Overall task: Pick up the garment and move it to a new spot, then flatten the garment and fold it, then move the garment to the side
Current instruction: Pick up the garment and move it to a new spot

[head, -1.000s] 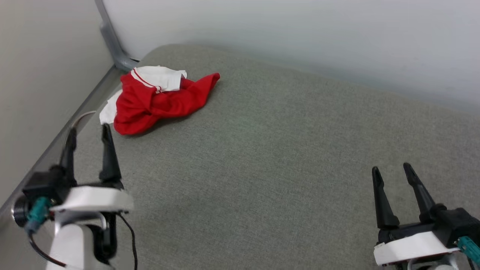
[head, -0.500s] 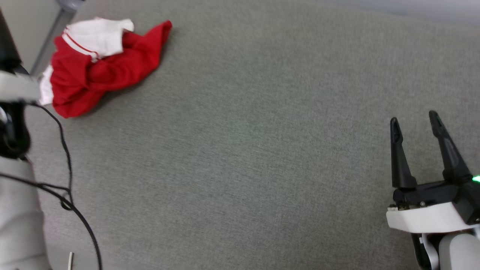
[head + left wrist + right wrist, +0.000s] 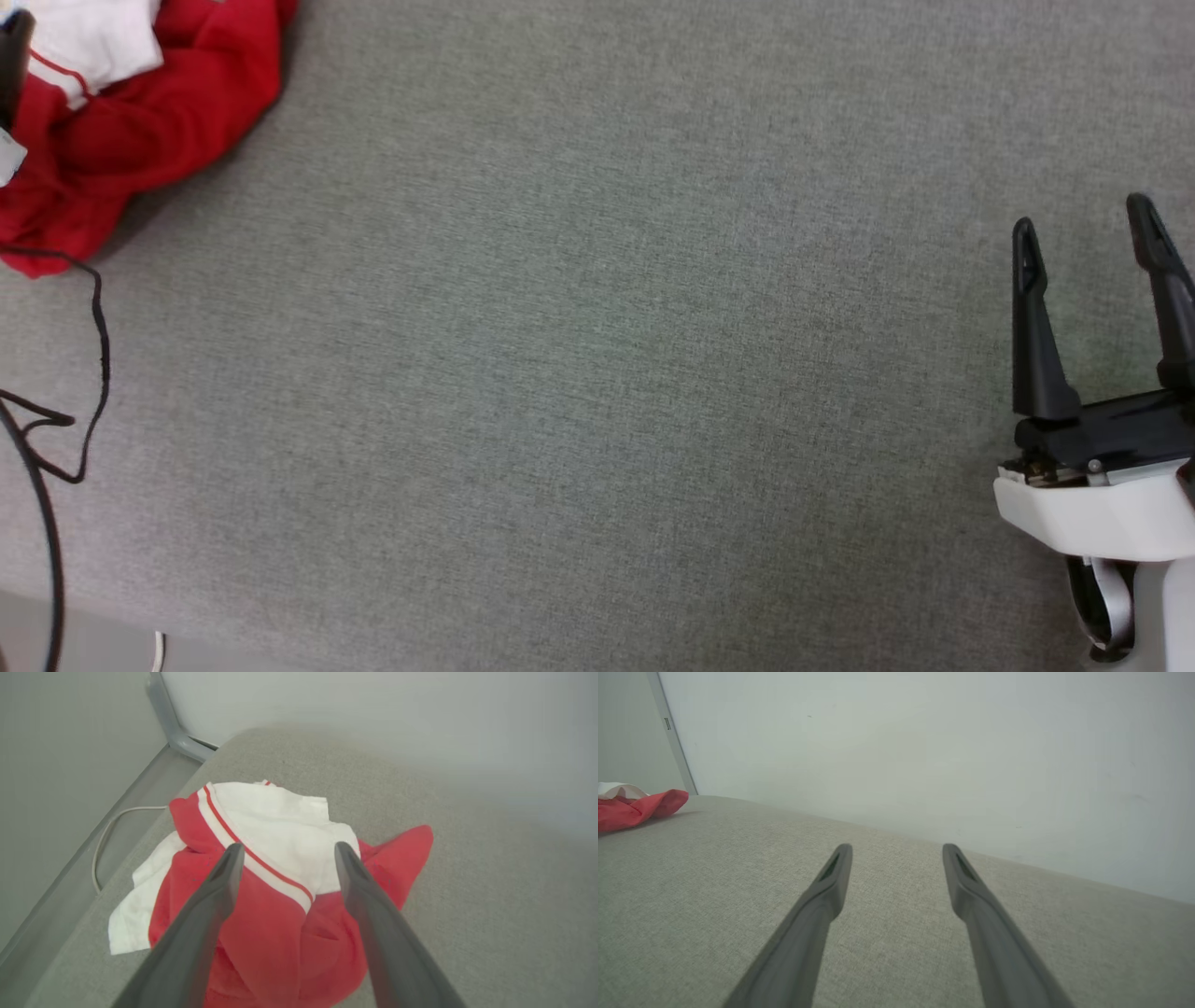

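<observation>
beneath and just ahead of the left gripper, the garment lies in a crumpled heap on the grey fabric surface. the gripper's two dark fingers are spread wide apart with nothing pinched between them, and they frame the bundle from above; whether their tips touch the cloth i cannot tell. between the fingertips sits a white sleeve, folded over the red body, with a red-and-white striped trim running slantwise from the left finger towards the right one. a second patch of white pokes out from under the red cloth to the left of the left finger, and a red corner sticks out past the right finger. further left of this gripper a pale cord curves along the floor strip beside the surface, and beyond the heap a grey metal post rises in the corner against the wall. the right gripper hovers over bare grey fabric, its fingers likewise held wide and gripping nothing. the garment is well apart from it, far off to its left. on the left arm's side a thin black cable hangs in loose loops, crossing the near edge of the red cloth.
</observation>
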{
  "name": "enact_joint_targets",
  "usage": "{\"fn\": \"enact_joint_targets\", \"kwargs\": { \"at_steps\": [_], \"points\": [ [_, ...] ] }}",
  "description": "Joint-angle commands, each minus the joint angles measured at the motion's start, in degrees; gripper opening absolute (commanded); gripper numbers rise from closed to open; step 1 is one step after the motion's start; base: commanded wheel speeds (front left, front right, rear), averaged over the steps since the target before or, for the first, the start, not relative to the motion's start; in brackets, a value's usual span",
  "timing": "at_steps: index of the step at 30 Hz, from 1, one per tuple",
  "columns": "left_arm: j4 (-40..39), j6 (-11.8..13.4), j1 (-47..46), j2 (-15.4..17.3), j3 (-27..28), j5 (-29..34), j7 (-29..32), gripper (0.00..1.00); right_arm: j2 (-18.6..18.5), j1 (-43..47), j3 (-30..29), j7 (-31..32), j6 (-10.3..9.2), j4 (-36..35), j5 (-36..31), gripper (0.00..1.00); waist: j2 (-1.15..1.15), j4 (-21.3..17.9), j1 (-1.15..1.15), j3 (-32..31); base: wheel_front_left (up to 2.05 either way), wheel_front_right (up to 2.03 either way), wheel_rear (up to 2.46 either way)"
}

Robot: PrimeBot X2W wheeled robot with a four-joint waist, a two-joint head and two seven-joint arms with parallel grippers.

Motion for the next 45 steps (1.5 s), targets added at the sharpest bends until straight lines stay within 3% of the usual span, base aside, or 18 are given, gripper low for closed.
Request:
{"fn": "enact_joint_targets", "kwargs": {
  "at_steps": [1, 11, 14, 18, 19, 20, 29, 37, 45],
  "points": [
    [0.5, 0.0, -1.0, 0.7, -0.5, -0.6, 1.4, 1.0, -0.4, -0.7, 0.0, -0.1, -0.04, -0.5, -0.5, 1.0, 0.0, -0.5, -0.01, 1.1, 0.0, 0.0, 0.0],
    [5.4, -0.1, -1.7, 5.2, -7.2, -4.9, 18.8, 1.0, -0.9, -1.7, -0.2, -0.1, -0.04, -2.7, -1.3, 1.0, 0.0, -2.0, -0.01, 5.3, 0.0, 0.0, 0.0],
    [5.6, -0.1, -0.9, 4.3, -9.9, -6.4, 22.3, 1.0, -1.1, -2.2, -0.2, -0.1, -0.04, -3.2, -1.1, 1.0, 0.0, -2.2, -0.01, 6.3, 0.0, 0.0, 0.0],
    [7.2, -0.1, 1.2, 2.8, -13.3, -7.7, 22.8, 1.0, -1.0, -2.9, 0.0, -0.1, -0.04, -3.5, -1.3, 1.0, 0.0, -2.8, -0.01, 6.9, 0.0, 0.0, 0.0],
    [7.5, -0.1, 1.4, 2.7, -13.8, -7.9, 22.6, 0.67, -0.9, -2.9, 0.1, -0.1, -0.04, -3.5, -1.3, 1.0, 0.0, -2.9, -0.01, 6.8, 0.0, 0.0, 0.0],
    [7.8, -0.1, 1.6, 2.7, -14.3, -8.0, 22.3, 0.0, -0.8, -3.0, 0.1, -0.1, -0.04, -3.6, -1.3, 1.0, 0.0, -3.1, -0.01, 6.7, 0.0, 0.0, 0.0],
    [3.1, -0.1, -3.2, 8.9, -18.3, -6.9, 15.1, 0.0, 0.4, -1.9, 0.2, -0.1, -0.04, -1.9, -0.4, 1.0, 0.0, -2.9, -0.01, 1.6, 0.0, 0.0, 0.0],
    [-6.1, -0.1, -5.5, 13.1, -27.6, -7.7, 12.1, 0.0, 1.7, 0.1, 0.7, -0.1, -0.04, 0.2, 0.5, 1.0, 0.0, -3.8, -0.01, -6.2, 0.0, 0.0, 0.0],
    [-16.0, 0.0, -8.8, 13.1, -39.4, -9.1, 10.5, 0.0, 2.1, 1.9, 0.3, -0.1, -0.04, 1.5, 1.3, 1.0, 0.0, -5.9, -0.01, -11.5, 0.0, 0.0, 0.0]
  ]
}}
